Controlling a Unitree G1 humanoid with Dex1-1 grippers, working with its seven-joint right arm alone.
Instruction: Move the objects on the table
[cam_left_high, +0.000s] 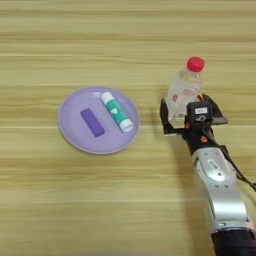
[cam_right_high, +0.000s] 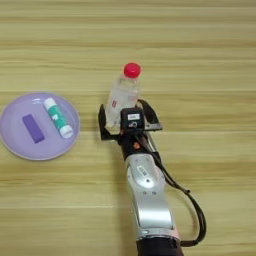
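Observation:
A clear plastic bottle (cam_left_high: 184, 90) with a red cap (cam_left_high: 195, 64) stands on the wooden table (cam_left_high: 125, 200) right of centre. My right gripper (cam_left_high: 187, 114) is open, with one black finger on each side of the bottle's lower part; a small gap shows at the right finger (cam_right_high: 151, 116). To the left lies a round lilac plate (cam_left_high: 75, 135). On it rest a small purple block (cam_left_high: 92, 122) and, to the block's right, a white-and-green glue stick (cam_left_high: 117, 111) lying slanted.
My silver forearm (cam_left_high: 222, 190) comes up from the bottom right, and a black cable (cam_right_high: 192, 210) loops beside it. Bare wood stretches between the plate and the bottle and across the far side.

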